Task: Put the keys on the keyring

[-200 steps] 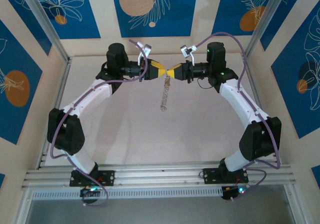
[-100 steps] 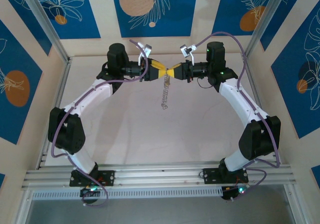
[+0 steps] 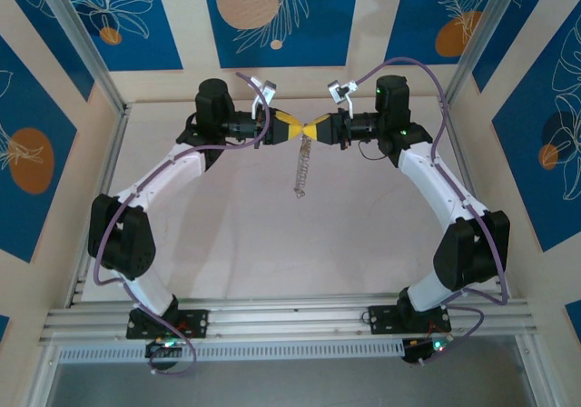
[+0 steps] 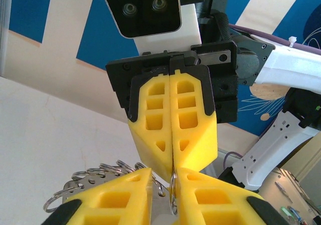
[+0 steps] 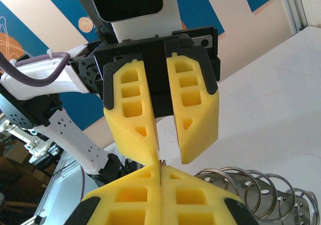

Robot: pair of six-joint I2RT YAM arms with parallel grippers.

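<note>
I read the table (image 3: 272, 243) as a pale, off-white slab, matte, with soft shadows across its far half. Along its near edge runs an aluminium rail (image 3: 290, 312), and bolted there are the left arm base (image 3: 168, 323) and the right arm base (image 3: 399, 318). The keyring (image 3: 302, 166) hangs over the far middle; I cannot tell whether its lower end touches the surface.
</note>
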